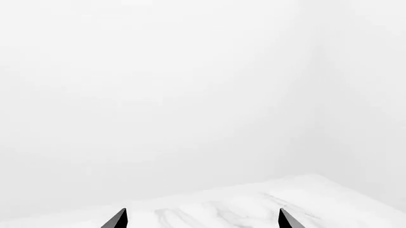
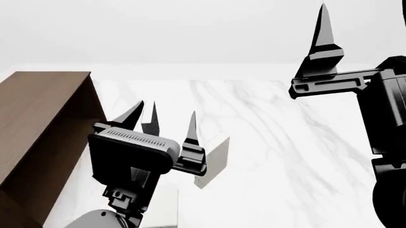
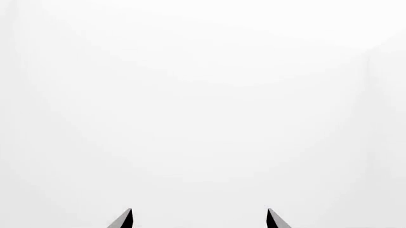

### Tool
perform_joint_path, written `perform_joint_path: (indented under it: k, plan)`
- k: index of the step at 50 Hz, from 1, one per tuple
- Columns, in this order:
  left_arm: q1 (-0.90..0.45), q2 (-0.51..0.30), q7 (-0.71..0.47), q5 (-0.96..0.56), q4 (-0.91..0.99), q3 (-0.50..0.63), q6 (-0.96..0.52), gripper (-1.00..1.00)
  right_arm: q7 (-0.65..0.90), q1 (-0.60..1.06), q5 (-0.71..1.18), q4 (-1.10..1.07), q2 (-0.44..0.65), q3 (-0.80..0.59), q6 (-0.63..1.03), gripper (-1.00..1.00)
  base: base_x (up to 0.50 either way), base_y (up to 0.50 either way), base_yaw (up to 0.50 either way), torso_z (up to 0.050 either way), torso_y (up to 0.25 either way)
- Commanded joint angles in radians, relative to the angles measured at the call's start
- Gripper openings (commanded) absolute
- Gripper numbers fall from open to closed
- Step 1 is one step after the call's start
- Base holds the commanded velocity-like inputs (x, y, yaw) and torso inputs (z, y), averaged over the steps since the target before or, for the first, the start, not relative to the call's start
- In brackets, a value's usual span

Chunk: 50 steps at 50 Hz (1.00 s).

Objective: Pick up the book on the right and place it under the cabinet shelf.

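Standing near the left gripper (image 2: 171, 124), just right of it on the marble table (image 2: 279, 142), the book (image 2: 214, 159) looks slim, rigid, light, smooth-covered; pinch across both covers. Cabinet shelf (image 2: 38, 123) sits far left. Both grippers' jaws spread, empty; right gripper (image 3: 198, 219) raised.

Open marble table (image 2: 273, 142) was seen right of the cabinet shelf (image 2: 38, 137), which walled off the left; a pale book (image 2: 216, 159) stood just beside the left gripper (image 2: 166, 124).
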Motion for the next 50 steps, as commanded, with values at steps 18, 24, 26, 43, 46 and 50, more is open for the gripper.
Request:
perform_joint_path:
  k: [18, 24, 26, 43, 46, 50]
  plan:
    - [0.318, -0.015, 0.104, 0.223, -0.139, 0.206, 0.362, 1.0, -0.026, -0.073, -0.041, 0.036, -0.041, -0.024, -0.039, 1.0, 0.0, 0.0, 0.0, 0.0, 0.0]
    - [0.348, -0.022, 0.124, 0.246, -0.177, 0.223, 0.417, 1.0, -0.03, -0.057, -0.027, 0.039, -0.043, -0.017, -0.022, 1.0, 0.0, 0.0, 0.0, 0.0, 0.0]
    - [0.356, -0.024, 0.131, 0.248, -0.173, 0.228, 0.431, 1.0, -0.029, -0.051, -0.023, 0.039, -0.042, -0.013, -0.017, 1.0, 0.0, 0.0, 0.0, 0.0, 0.0]
    - [0.383, -0.019, 0.144, 0.269, -0.184, 0.262, 0.475, 1.0, -0.036, -0.054, -0.021, 0.054, -0.04, -0.005, -0.018, 1.0, 0.0, 0.0, 0.0, 0.0, -0.049]
    - [0.385, -0.017, 0.146, 0.269, -0.19, 0.264, 0.481, 1.0, -0.036, -0.051, -0.018, 0.053, -0.039, -0.002, -0.013, 1.0, 0.0, 0.0, 0.0, 0.0, -0.166]
    - [0.383, -0.016, 0.148, 0.269, -0.198, 0.264, 0.486, 1.0, -0.036, -0.044, -0.014, 0.05, -0.036, 0.002, -0.007, 1.0, 0.0, 0.0, 0.0, 0.0, -0.165]
